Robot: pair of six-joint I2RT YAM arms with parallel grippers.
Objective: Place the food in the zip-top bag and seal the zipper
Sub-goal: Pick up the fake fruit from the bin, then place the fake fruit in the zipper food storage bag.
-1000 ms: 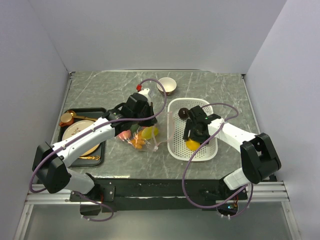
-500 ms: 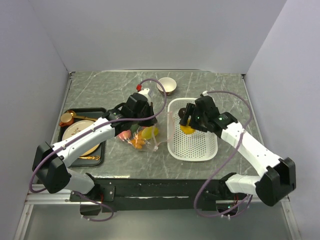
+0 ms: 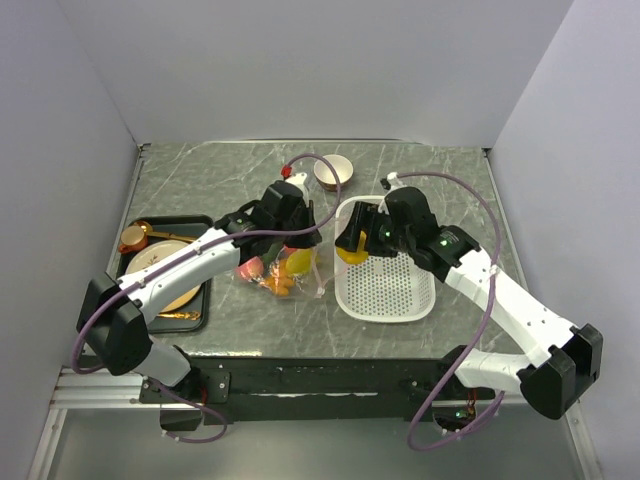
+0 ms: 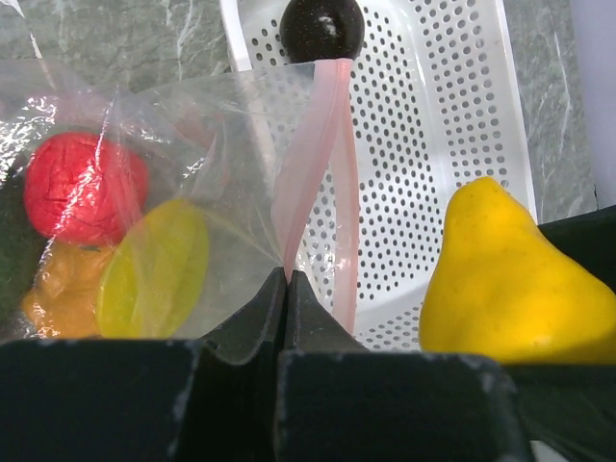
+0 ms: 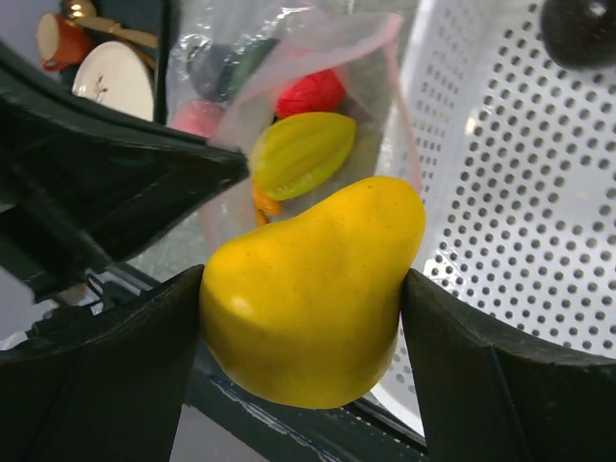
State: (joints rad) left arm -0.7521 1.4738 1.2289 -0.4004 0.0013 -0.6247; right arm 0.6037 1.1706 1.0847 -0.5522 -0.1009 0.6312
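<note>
Centrally, right gripper [image 3: 354, 244] clamped yellow pear [image 5: 313, 289] above the left rim of the basket [image 3: 392, 292]. Left gripper [image 4: 287, 281] jaws pinched the zip-top bag [image 4: 221, 125] edge.

Top external high behind, looking straight down; wrist views close, facing oppositely, sharing yellow pear [image 4: 500, 274] and zip-top bag [image 4: 221, 125].

One zip-top bag [image 4: 221, 125] is holding at least five pieces of food: one red piece [image 4: 85, 188], one yellow-green piece [image 4: 154, 269], one orange piece [image 4: 53, 294], one pink piece [image 5: 197, 117] and one dark piece [image 5: 210, 67]. One white basket [image 4: 423, 96] is holding a single dark brown ball [image 4: 321, 27]. One yellow pear [image 5: 313, 260] is hanging in the right hand [image 5: 303, 289]. One white bowl [image 3: 333, 172] is standing on the surface [image 3: 200, 170], and one tray [image 3: 195, 225] is carrying one plate [image 3: 150, 262] and one cup [image 3: 133, 238].
</note>
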